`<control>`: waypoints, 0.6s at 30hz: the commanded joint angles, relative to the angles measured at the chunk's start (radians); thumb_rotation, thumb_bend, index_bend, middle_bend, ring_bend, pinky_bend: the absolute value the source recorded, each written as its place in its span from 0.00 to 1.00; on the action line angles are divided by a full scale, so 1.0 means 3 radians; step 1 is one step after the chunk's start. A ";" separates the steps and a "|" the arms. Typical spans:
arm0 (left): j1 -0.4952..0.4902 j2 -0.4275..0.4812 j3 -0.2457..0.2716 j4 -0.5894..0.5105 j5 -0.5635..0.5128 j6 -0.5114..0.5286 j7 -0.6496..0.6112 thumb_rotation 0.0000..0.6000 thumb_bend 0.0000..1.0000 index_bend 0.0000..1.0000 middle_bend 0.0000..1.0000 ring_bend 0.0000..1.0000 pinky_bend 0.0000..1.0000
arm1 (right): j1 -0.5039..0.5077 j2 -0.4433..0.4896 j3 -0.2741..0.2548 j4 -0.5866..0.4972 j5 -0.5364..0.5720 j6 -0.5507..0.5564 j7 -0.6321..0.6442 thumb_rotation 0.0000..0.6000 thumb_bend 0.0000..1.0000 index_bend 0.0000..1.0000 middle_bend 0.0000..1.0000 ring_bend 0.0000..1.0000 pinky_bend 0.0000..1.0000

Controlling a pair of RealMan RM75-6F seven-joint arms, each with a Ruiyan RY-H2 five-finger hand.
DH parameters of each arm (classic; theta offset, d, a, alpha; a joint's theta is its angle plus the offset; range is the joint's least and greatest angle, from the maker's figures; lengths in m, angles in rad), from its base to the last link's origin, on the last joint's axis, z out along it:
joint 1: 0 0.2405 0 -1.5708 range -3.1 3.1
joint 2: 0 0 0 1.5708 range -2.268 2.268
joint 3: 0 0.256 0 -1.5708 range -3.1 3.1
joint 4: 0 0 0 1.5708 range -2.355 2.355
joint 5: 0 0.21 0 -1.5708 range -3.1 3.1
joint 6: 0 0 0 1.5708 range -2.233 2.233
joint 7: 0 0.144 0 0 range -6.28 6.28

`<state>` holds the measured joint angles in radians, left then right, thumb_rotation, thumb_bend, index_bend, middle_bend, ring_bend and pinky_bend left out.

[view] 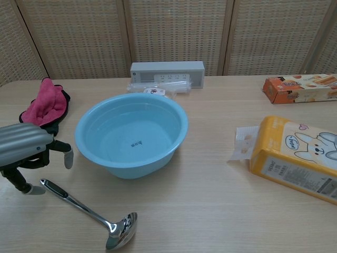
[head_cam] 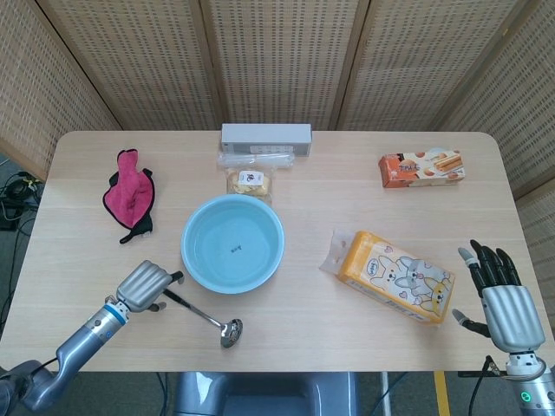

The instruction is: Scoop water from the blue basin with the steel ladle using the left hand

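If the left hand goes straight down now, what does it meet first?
Most likely the table top: the left hand is already low, with fingers pointing mostly sideways around the black grip end of the steel ladle. Depth is unclear, so one finger may already touch it.

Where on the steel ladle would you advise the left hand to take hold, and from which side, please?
Probably the dark handle end of the steel ladle, from above. The ladle lies flat on the table, handle toward the robot's left, bowl toward its right and the near edge. The left hand is low around that handle end, fingers apart. The blue basin beside it leaves the handle clear.
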<state>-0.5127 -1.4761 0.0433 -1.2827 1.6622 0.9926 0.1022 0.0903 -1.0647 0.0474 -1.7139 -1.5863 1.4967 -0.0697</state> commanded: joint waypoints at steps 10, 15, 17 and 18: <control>-0.0065 -0.0208 0.0076 0.0204 -0.0080 -0.0101 0.0094 1.00 0.33 0.46 0.98 0.96 1.00 | 0.0002 0.0047 -0.0016 -0.0020 0.0001 -0.0023 0.0076 1.00 0.00 0.00 0.00 0.00 0.00; -0.0079 -0.0252 0.0091 0.0230 -0.0109 -0.0120 0.0124 1.00 0.35 0.46 0.98 0.96 1.00 | 0.0004 0.0066 -0.0021 -0.0029 -0.0005 -0.0027 0.0106 1.00 0.00 0.00 0.00 0.00 0.00; -0.0085 -0.0272 0.0101 0.0242 -0.0131 -0.0152 0.0160 1.00 0.36 0.46 0.98 0.96 1.00 | 0.0004 0.0072 -0.0023 -0.0030 -0.0007 -0.0028 0.0119 1.00 0.00 0.00 0.00 0.00 0.00; -0.0087 -0.0277 0.0102 0.0244 -0.0141 -0.0164 0.0169 1.00 0.36 0.46 0.98 0.96 1.00 | 0.0004 0.0073 -0.0024 -0.0030 -0.0007 -0.0028 0.0122 1.00 0.00 0.00 0.00 0.00 0.00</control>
<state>-0.5377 -1.5572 0.0729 -1.2109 1.6224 0.9462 0.1506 0.0915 -1.0428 0.0403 -1.7229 -1.5883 1.4883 -0.0329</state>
